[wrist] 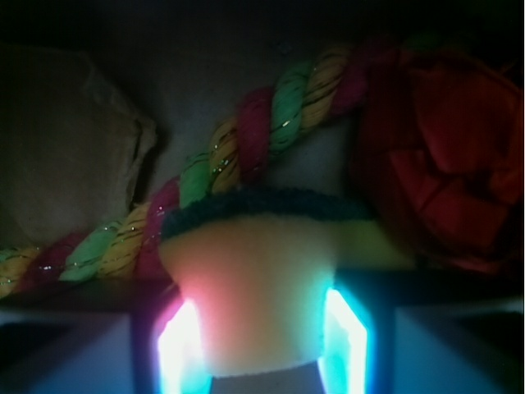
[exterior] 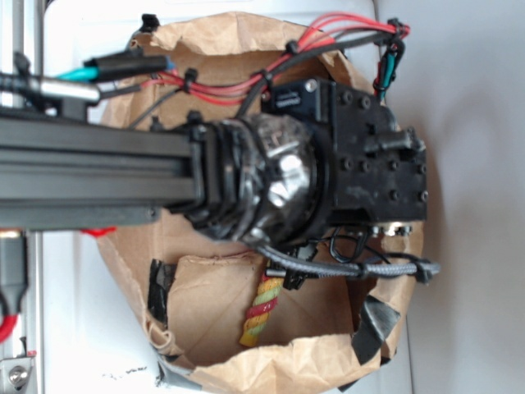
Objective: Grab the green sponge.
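In the wrist view the green sponge (wrist: pixel 267 279) fills the middle: pale yellow foam with a dark green scouring layer along its far edge. My gripper (wrist: pixel 262 345) is shut on it, and the foam is pinched narrow between the two glowing pads (wrist: pixel 182 349). In the exterior view the arm and gripper body (exterior: pixel 361 164) reach down into a brown paper bag (exterior: pixel 271 361); the sponge and the fingertips are hidden there.
A red-yellow-green twisted rope (wrist: pixel 246 148) lies diagonally just behind the sponge, and its end shows in the bag (exterior: pixel 261 310). A red ruffled ball (wrist: pixel 447 156) sits at the right. Crumpled paper bag walls (wrist: pixel 74 156) close in on the left.
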Controlling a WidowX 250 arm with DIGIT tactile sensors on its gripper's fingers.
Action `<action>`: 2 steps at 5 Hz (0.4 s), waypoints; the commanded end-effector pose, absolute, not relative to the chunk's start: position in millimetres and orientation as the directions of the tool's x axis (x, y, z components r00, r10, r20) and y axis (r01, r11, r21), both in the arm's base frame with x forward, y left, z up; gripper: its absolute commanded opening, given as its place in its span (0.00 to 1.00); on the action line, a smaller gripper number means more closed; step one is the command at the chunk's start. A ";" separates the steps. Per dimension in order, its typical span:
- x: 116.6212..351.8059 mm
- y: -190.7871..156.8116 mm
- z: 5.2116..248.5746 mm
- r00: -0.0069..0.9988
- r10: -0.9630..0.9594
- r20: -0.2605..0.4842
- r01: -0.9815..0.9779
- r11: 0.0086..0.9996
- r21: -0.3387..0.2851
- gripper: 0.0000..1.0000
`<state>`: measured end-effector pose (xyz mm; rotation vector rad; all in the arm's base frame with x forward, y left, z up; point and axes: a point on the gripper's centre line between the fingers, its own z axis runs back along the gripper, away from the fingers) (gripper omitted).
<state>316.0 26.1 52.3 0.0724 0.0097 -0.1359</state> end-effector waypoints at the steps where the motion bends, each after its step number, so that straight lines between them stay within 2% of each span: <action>1: 328.0 30.0 68.9 0.993 -0.106 0.052 0.103 0.993 0.064 0.00; 2: 325.4 30.6 70.9 0.995 -0.088 0.050 0.085 0.995 0.061 0.00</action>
